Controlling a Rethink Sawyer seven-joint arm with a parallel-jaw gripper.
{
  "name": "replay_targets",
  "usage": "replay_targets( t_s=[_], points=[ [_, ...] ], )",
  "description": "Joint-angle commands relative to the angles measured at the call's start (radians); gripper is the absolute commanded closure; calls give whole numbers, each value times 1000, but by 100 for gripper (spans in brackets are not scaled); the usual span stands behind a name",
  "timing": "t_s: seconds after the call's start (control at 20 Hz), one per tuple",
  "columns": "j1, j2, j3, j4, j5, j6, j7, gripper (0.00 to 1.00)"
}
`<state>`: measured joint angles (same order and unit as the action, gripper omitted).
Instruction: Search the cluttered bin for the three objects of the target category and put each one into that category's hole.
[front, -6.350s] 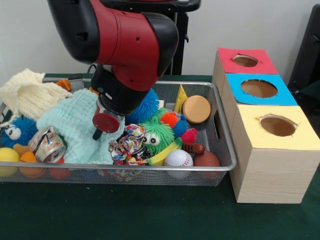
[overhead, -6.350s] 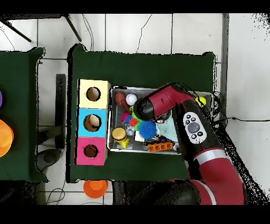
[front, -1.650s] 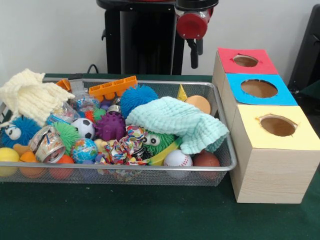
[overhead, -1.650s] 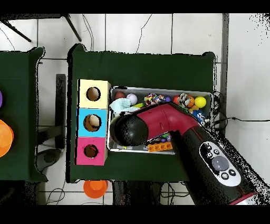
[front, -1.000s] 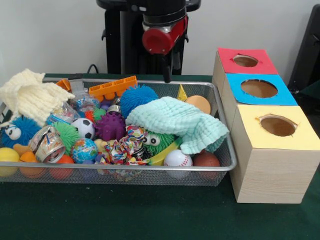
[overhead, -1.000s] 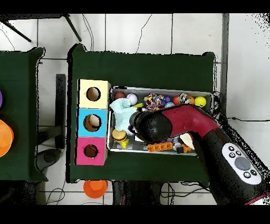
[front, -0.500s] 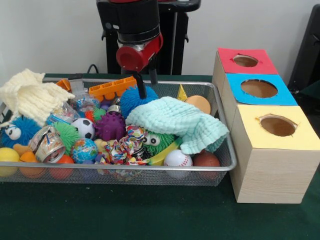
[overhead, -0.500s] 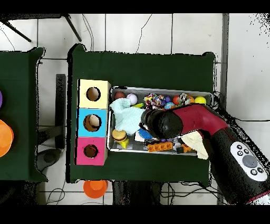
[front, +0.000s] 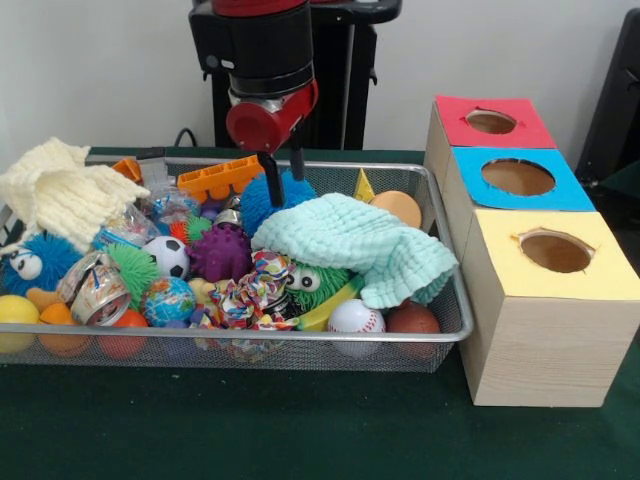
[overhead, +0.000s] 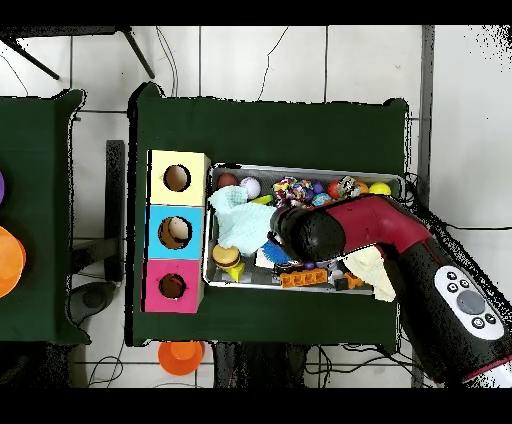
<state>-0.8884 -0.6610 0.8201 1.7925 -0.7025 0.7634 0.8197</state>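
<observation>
Covering table (front: 300, 430) — green cloth | wall (front: 100, 70) — white | floor (overhead: 260, 60) — tiled

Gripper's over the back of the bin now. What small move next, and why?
Probably ease left and toward the front of the bin, a touch lower: the gripper hangs open with its fingers above and in front of the blue spiky ball, beside the mint cloth, not yet closed on anything.

Even, bright, diffuse indoor light with no glare and only soft shadows under the wire bin (front: 440, 330) and beside the boxes (front: 540, 300), while everything stays mildly soft without motion blur or edge bending
</observation>
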Motion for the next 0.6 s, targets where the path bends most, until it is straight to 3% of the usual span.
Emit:
replay_targets(
  t_s=[0.05,0.6],
  points=[
    [11,67,-8,-110,-86,-11,-140,0],
    [1,131,-31,-167,-204,-39,-167,0]
  ],
)
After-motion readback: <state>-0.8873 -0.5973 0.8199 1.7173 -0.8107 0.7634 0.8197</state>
